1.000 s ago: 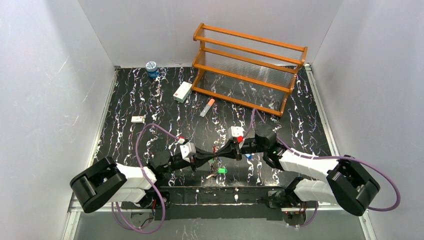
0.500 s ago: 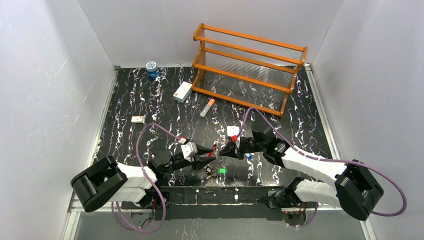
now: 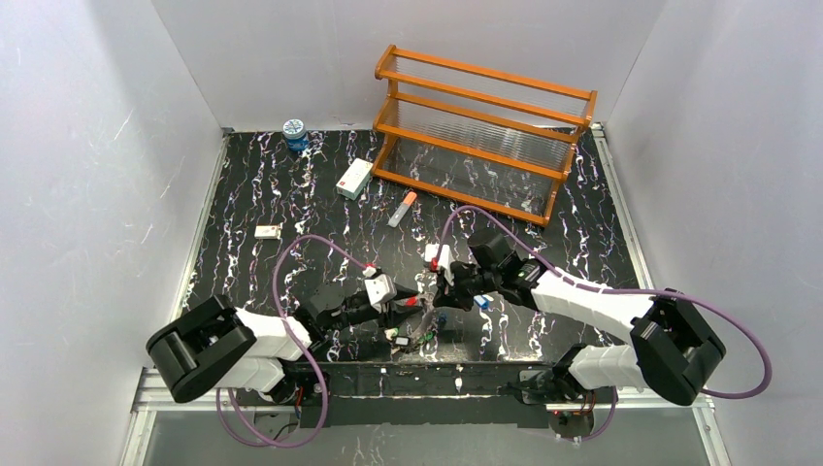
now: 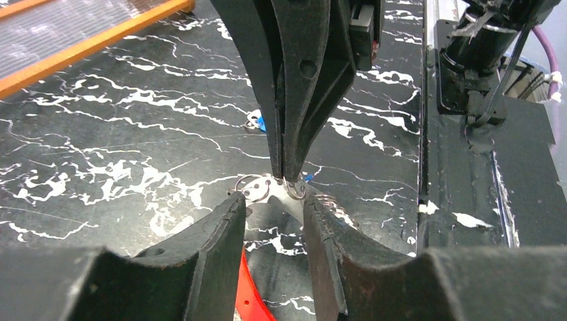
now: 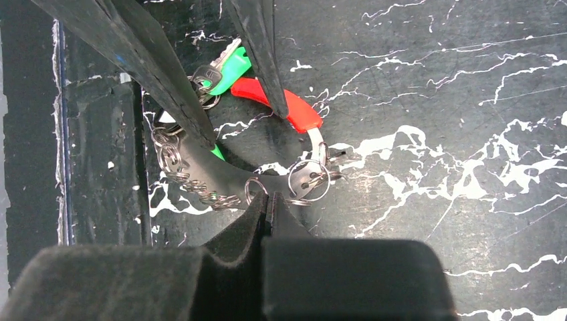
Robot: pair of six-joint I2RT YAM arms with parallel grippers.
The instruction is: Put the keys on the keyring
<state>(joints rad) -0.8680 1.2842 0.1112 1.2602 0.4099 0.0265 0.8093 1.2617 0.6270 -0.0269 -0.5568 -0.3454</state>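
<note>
Silver small wire ring (image 5: 247, 189) is pinched by the shut right gripper (image 5: 267, 202); the red-and-white oval wire keyring (image 5: 297, 114) hangs from it, not clamped by the half-open left gripper (image 4: 274, 204).

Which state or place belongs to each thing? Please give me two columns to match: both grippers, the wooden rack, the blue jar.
1 left gripper
2 right gripper
3 wooden rack
4 blue jar

A back left corner of the table
B jaws open
C jaws shut
D back right of the table

Pairs: 1-B, 2-C, 3-D, 4-A
</note>
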